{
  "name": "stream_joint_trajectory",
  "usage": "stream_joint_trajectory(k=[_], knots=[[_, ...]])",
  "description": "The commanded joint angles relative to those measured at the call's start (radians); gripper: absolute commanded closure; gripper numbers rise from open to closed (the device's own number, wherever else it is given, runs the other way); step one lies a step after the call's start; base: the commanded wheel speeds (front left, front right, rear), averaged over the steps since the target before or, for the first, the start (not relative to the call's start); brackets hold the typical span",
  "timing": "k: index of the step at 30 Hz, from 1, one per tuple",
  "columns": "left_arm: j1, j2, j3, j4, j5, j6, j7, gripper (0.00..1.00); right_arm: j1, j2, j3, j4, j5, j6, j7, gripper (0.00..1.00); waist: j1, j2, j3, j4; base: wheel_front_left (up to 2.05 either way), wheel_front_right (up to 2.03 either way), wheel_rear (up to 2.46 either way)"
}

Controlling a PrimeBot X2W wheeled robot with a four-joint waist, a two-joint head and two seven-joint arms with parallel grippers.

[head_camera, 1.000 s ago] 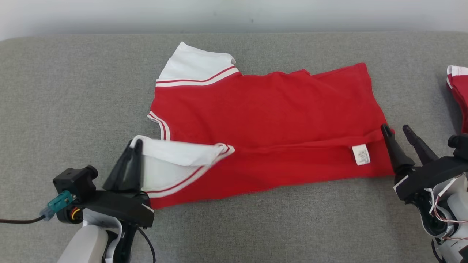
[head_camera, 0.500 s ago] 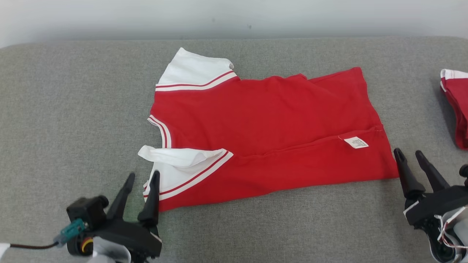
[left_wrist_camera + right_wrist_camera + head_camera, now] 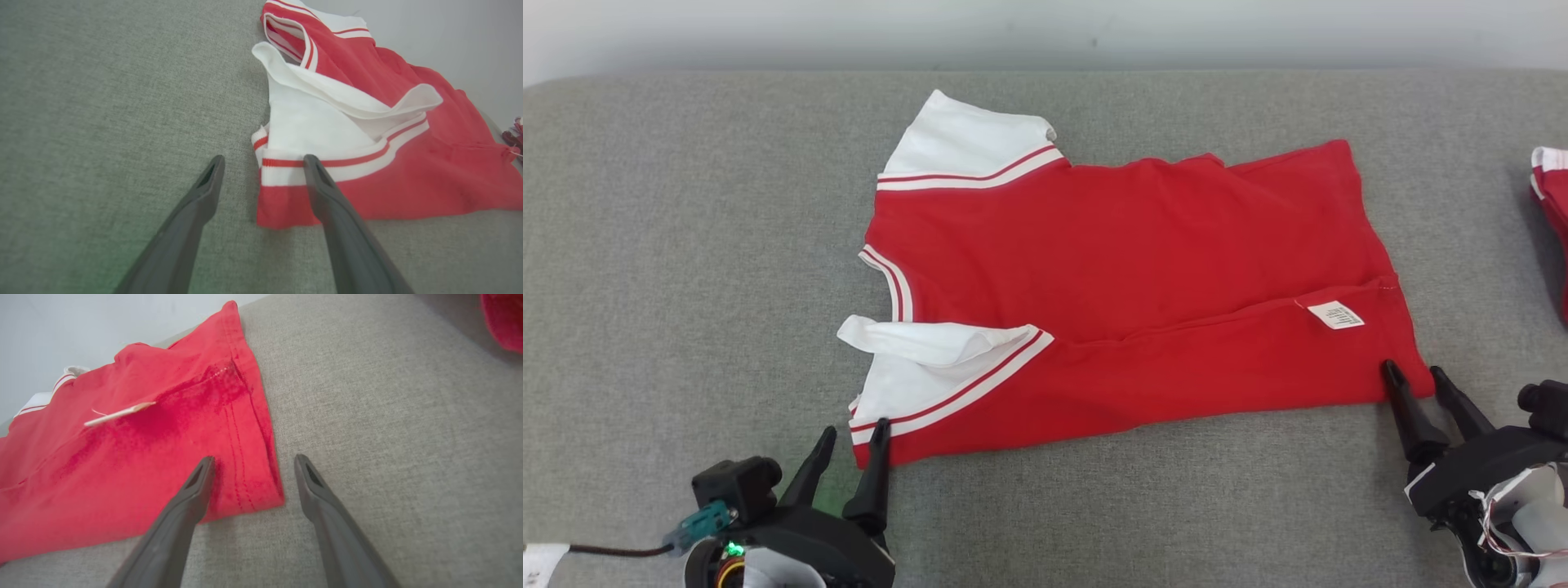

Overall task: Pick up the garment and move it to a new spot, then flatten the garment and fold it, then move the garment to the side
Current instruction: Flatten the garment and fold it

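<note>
my left claw (image 3: pixel 854 427) is spread wide and holds nothing, 1 finger over the near left corner of the shirt (image 3: pixel 1127 278), the other over the grey pad (image 3: pixel 686 245). my right claw (image 3: pixel 1412 368) gapes too, empty, astride the near right corner. the shirt lies spread mid-pad, its near edge folded up, white label (image 3: pixel 1336 314) showing.
</note>
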Motion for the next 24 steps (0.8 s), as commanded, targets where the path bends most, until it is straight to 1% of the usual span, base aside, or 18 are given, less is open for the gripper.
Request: stream_joint_trajectory(k=[1, 3, 4, 5, 6, 7, 8, 9, 14, 24], knots=[[-0.014, -0.007, -0.004, 0.004, -0.007, -0.002, 0.007, 0.0, -0.011, 0.004, 0.009, 0.015, 0.008, -0.003, 0.005, 0.0, 0.0, -0.0001, 0.006, 0.005, 0.0, 0.0, 0.0], [-0.022, -0.011, -0.012, 0.007, -0.011, -0.01, 0.016, 0.0, -0.019, 0.011, 0.027, 0.032, 0.019, -0.003, 0.012, 0.02, 0.0, -0.0001, 0.009, 0.006, 0.0, 0.0, 0.0], [-0.025, -0.013, -0.015, 0.008, -0.015, -0.016, 0.02, 0.0, -0.019, 0.014, 0.036, 0.038, 0.024, -0.003, 0.012, 0.25, 0.0, -0.0001, 0.01, 0.007, 0.0, 0.0, 0.0], [-0.026, -0.013, -0.02, 0.007, -0.016, -0.019, 0.024, 0.0, -0.02, 0.015, 0.045, 0.042, 0.028, -0.003, 0.012, 0.52, 0.0, -0.0001, 0.011, 0.007, 0.0, 0.0, 0.0], [-0.025, -0.013, -0.026, 0.005, -0.016, -0.026, 0.025, 0.0, -0.019, 0.015, 0.055, 0.042, 0.032, -0.003, 0.013, 0.65, 0.0, -0.0001, 0.011, 0.006, 0.0, 0.0, 0.0], [-0.023, -0.014, -0.029, 0.001, -0.016, -0.026, 0.026, 0.44, -0.018, 0.014, 0.063, 0.042, 0.037, -0.003, 0.012, 0.9, 0.0, -0.0001, 0.01, 0.005, 0.0, 0.0, 0.0], [-0.018, -0.013, -0.031, -0.003, -0.016, -0.029, 0.025, 0.65, -0.016, 0.011, 0.069, 0.04, 0.042, -0.002, 0.01, 1.0, 0.0, -0.0001, 0.008, 0.003, 0.0, 0.0, 0.0], [-0.011, -0.011, -0.035, -0.01, -0.014, -0.033, 0.023, 1.0, -0.013, 0.007, 0.075, 0.038, 0.046, -0.003, 0.008, 1.0, 0.0, -0.0001, 0.007, 0.002, 0.0, 0.0, 0.0], [0.033, 0.005, -0.046, -0.052, -0.002, -0.025, 0.023, 1.0, 0.005, -0.02, 0.087, 0.019, 0.067, -0.003, -0.006, 1.0, 0.0, -0.0001, -0.006, -0.01, 0.0, 0.0, 0.0], [0.118, 0.069, -0.041, -0.154, -0.012, -0.01, 0.058, 1.0, 0.089, -0.075, 0.046, -0.038, 0.126, -0.003, -0.019, 1.0, 0.0, -0.0001, -0.031, -0.028, 0.0, 0.0, 0.0]])
